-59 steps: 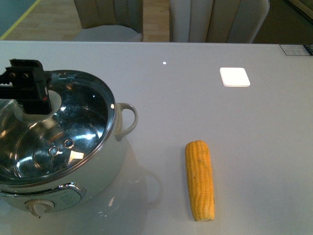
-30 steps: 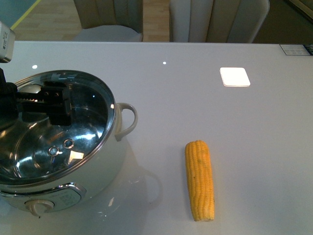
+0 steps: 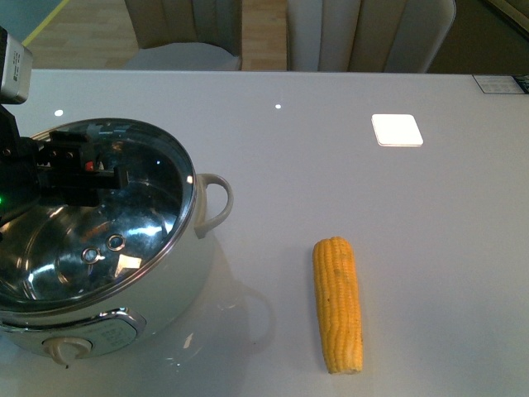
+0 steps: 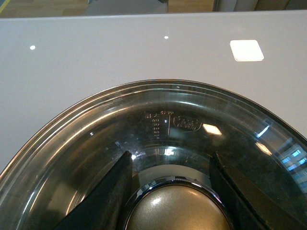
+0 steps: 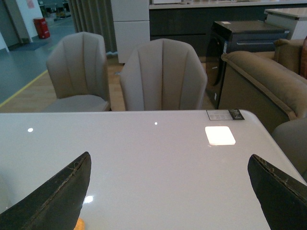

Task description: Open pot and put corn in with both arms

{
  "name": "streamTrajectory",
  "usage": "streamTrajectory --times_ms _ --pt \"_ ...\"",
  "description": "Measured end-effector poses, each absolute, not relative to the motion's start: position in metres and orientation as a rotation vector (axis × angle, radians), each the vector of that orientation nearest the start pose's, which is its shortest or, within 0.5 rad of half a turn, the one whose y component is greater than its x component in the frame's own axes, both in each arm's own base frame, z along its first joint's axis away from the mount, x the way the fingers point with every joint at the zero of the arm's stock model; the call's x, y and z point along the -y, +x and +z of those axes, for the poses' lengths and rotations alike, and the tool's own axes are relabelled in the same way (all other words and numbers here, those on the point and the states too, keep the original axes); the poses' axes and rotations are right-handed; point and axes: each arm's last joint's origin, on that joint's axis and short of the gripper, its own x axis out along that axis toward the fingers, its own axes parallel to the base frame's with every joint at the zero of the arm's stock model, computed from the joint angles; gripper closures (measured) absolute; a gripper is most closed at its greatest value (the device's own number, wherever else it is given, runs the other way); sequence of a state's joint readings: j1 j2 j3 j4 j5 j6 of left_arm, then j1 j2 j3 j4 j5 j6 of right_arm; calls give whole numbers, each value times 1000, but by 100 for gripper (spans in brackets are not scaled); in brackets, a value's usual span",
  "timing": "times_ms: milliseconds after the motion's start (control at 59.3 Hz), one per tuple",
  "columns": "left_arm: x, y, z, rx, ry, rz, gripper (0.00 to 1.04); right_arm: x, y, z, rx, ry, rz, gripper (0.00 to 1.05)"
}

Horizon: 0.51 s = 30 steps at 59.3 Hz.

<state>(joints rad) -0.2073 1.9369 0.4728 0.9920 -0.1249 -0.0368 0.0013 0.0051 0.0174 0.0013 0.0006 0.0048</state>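
The white pot stands at the table's front left with its glass lid on. My left gripper is down over the middle of the lid and hides the knob in the front view. In the left wrist view the cream knob lies between the black fingers of the open left gripper, one finger on each side, with the lid beneath. The corn lies on the table right of the pot, end toward me. My right gripper hangs open above the table; an orange sliver of corn shows by one finger.
The pot's loop handle sticks out toward the corn and its control knob faces front. A bright white square shows on the table at the far right. Chairs stand beyond the far edge, a sofa to the right.
My left gripper has shifted only slightly over the lid's centre and come down, so the cream knob, visible a second ago, is now covered. Pot and corn have not moved.
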Motion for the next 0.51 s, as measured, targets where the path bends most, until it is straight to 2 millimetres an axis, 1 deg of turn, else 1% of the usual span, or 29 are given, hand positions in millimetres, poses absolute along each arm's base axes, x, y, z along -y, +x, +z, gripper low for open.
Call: streamTrajectory --times_ms 320,438,506 --pt "52 281 78 -470 46 -63 63 0 97 169 14 5 1 9" --pt "48 282 87 -458 49 -50 63 0 97 169 14 5 1 9" --pt "45 285 96 -434 46 -38 63 0 97 169 14 5 1 9"
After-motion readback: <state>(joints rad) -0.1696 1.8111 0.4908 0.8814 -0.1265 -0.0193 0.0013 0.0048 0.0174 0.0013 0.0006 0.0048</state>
